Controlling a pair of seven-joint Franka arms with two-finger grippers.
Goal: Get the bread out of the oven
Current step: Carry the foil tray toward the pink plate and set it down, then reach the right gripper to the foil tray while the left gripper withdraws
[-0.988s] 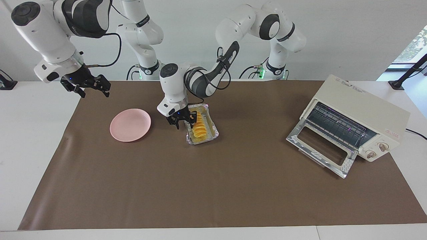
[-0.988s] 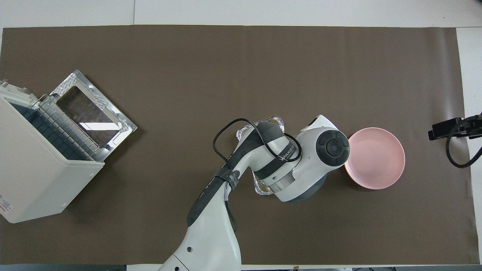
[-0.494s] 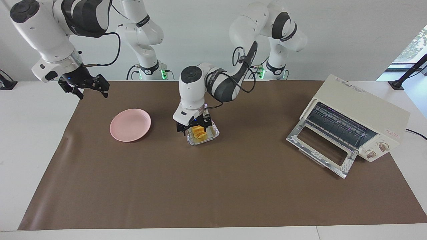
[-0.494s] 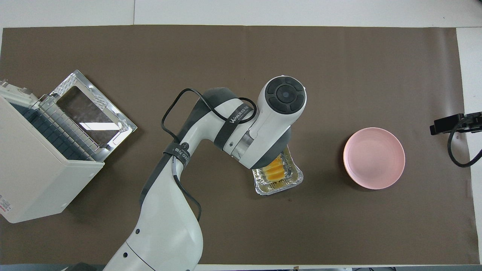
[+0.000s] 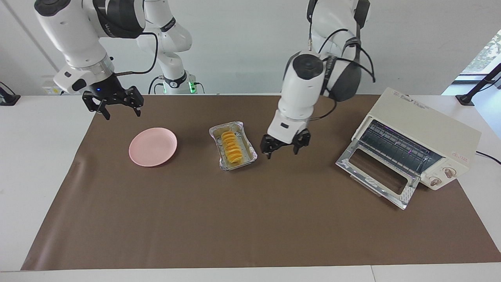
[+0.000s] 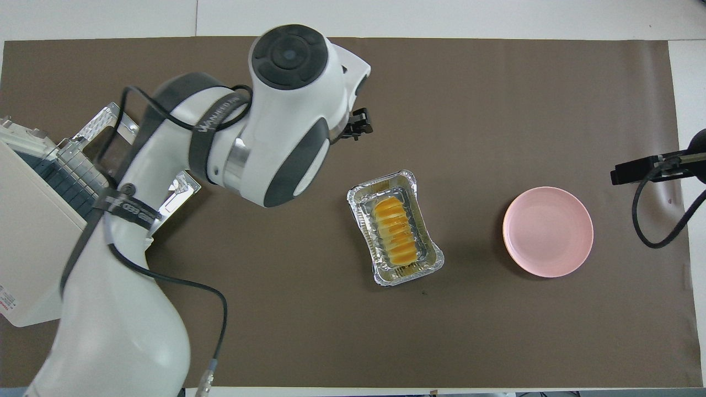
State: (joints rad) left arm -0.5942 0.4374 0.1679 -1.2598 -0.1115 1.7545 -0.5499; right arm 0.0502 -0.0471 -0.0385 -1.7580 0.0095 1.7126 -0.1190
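Overhead view: bread (image 6: 395,230) lengthwise in foil tray (image 6: 436,259), long axis near-to-far; left end effector (image 5: 281,149) spread, empty.

Bread (image 6: 395,230) lay in foil tray (image 6: 394,227) mid-mat, lengthwise tilted. Pink plate (image 6: 547,231) sat apart from tray, toward right arm's end of table. Oven (image 6: 44,242) stood at left arm's end, door (image 6: 132,162) dropped open onto brown mat (image 6: 496,110), wire rack visible. Left arm rose from bottom edge, crossing over oven door; bulky wrist hid most of left gripper (image 6: 357,121), only dark tip showing over bare mat. Right gripper (image 6: 634,172) barely entered at mat edge beside plate.
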